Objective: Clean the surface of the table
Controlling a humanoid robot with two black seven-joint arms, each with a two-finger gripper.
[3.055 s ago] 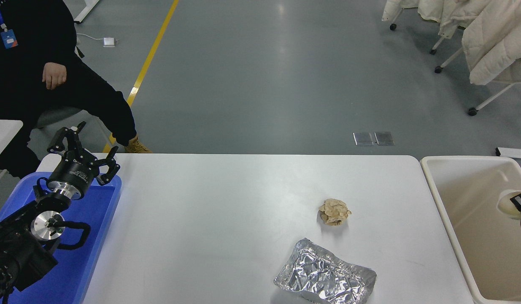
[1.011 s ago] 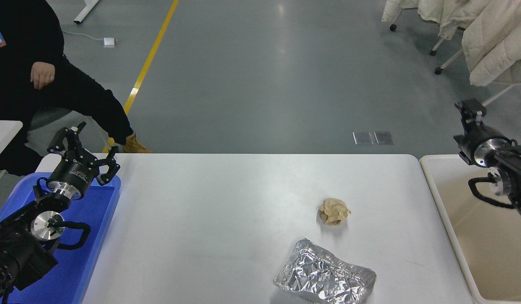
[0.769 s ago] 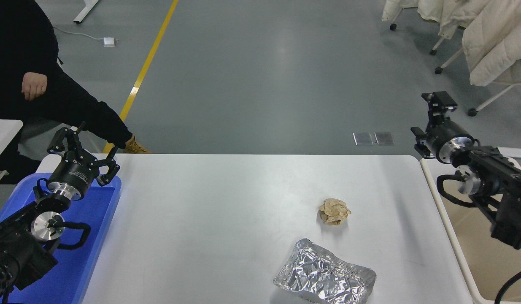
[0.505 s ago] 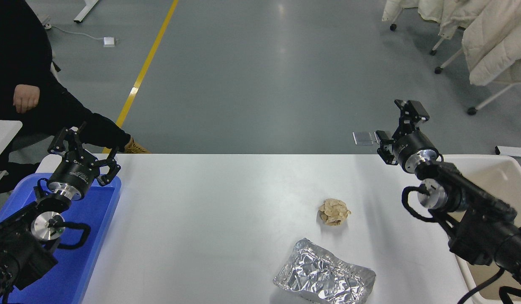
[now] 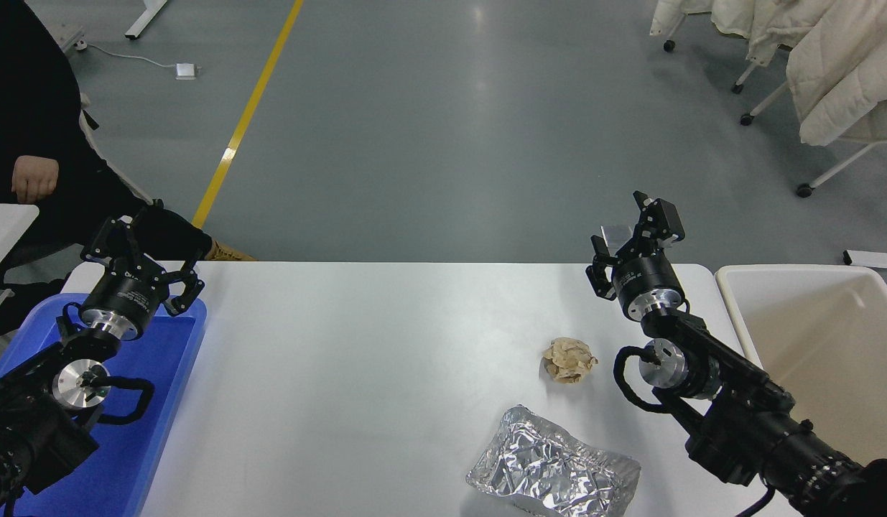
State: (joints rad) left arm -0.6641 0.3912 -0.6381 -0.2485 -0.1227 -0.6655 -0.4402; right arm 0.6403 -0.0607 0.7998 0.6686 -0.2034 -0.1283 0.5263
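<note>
The white table surface [image 5: 357, 373] spans the middle of the head view. A crumpled brown paper ball [image 5: 569, 360] lies on it right of centre. A crumpled silver foil packet [image 5: 553, 468] lies nearer the front edge. My right gripper [image 5: 633, 240] is open and empty, raised over the table's far right part, behind and right of the paper ball. My left gripper [image 5: 143, 248] is open and empty, parked over the blue tray at the lower left.
A flat blue tray [image 5: 138, 438] sits at the table's left end. A deep cream bin [image 5: 816, 345] stands beside the table's right end. A person in black [image 5: 26, 143] sits at the far left. White jackets hang on a rack [image 5: 809, 50] at the top right.
My right arm has come up out of the cream bin and swung left over the table, now behind the paper ball. The person has shifted left. The left arm has not moved.
</note>
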